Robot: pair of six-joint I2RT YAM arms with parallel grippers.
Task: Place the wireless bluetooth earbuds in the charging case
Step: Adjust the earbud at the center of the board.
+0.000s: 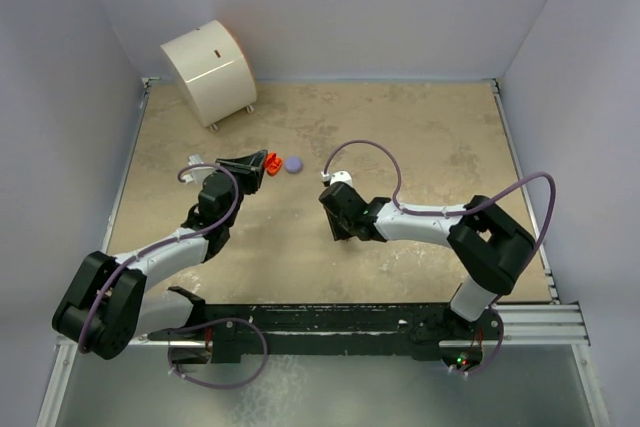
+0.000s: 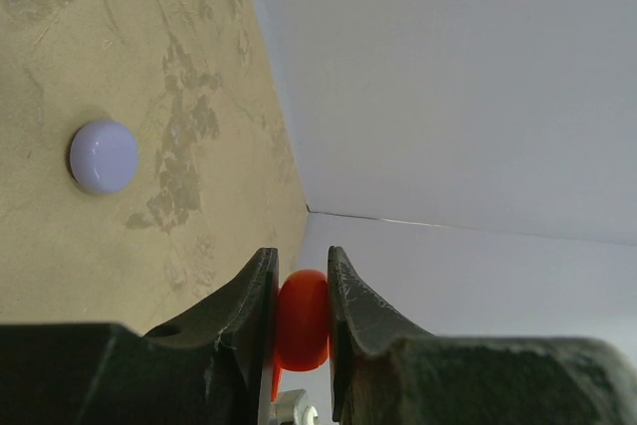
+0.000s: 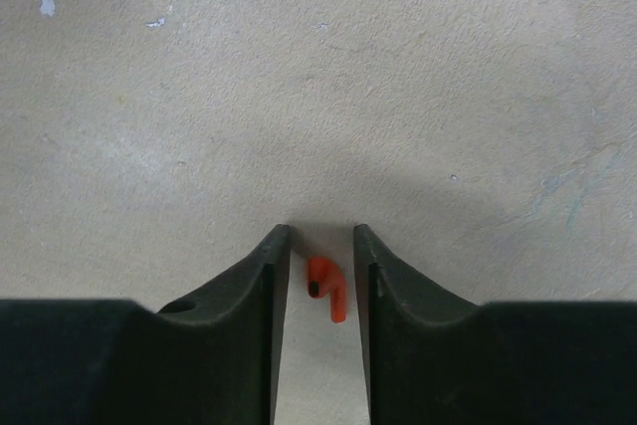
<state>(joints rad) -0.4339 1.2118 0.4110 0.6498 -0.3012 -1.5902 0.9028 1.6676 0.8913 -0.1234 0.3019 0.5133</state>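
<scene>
white drum [image 1: 208,69] filling far-left corner, lilac case [image 1: 293,163] beside left claw [image 1: 263,163]

walls [image 1: 350,7]: plain pale white | tabletop [image 1: 430,137]: worn mottled beige | light: soft, even

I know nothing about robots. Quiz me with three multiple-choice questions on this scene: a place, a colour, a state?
1. The tiny red-orange stemmed earbud lies: A) between the fingers of the right gripper B) hanging midair C) under a cloth.
2. The loose round domed case is: A) green B) lilac C) black.
3. The left gripper is: A) wide open B) out of sight C) shut on a red-orange rounded case.
Answers: A, the fingers flank it; B, pale purple in the left wrist view; C, both fingers press it.
</scene>
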